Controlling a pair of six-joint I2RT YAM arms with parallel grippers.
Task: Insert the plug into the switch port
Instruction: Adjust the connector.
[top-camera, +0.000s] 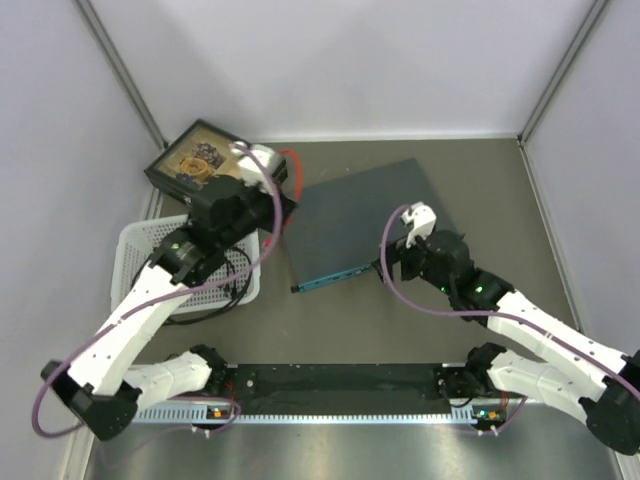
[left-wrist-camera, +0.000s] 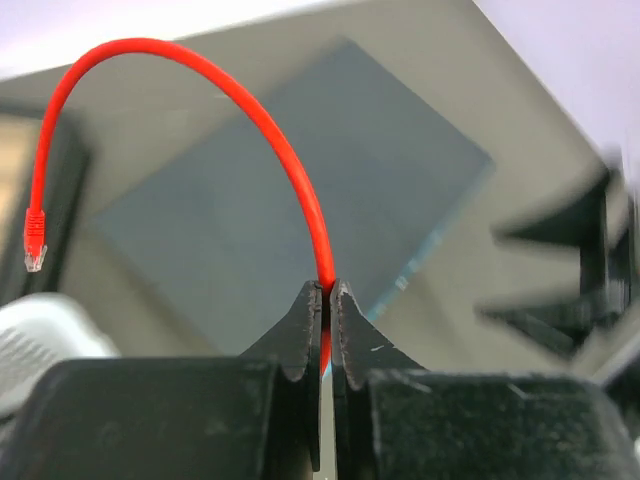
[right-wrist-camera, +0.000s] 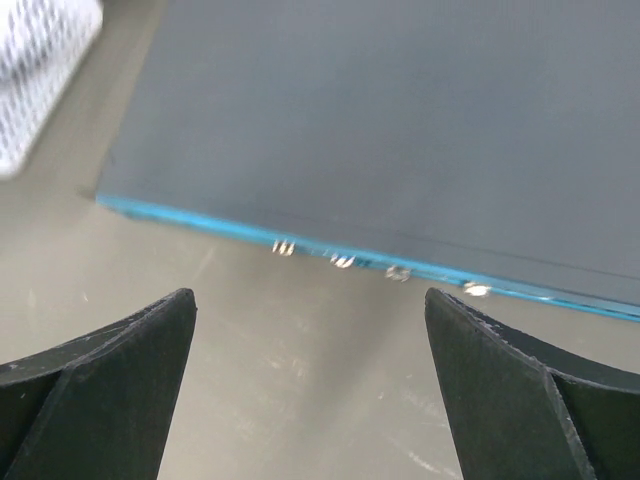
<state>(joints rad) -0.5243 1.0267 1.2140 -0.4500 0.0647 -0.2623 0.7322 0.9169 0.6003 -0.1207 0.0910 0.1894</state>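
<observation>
Red cable (left-wrist-camera: 135, 45) in left hand (left-wrist-camera: 327, 292)

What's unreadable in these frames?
- Left wrist: red cable vanishes inside the shut left tool; its lower end is hidden.
- Right wrist: switch sockets are blurred, and the frame's right edge cuts off the switch.
- Top external: plug, clear in the left wrist view, is too small to pick out; the left arm covers its tool.

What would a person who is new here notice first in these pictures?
The red cable arcs up from the shut left gripper, its clear plug hanging free at the far end. The dark switch lies mid-table, and the open right gripper faces its teal edge with small sockets.
</observation>
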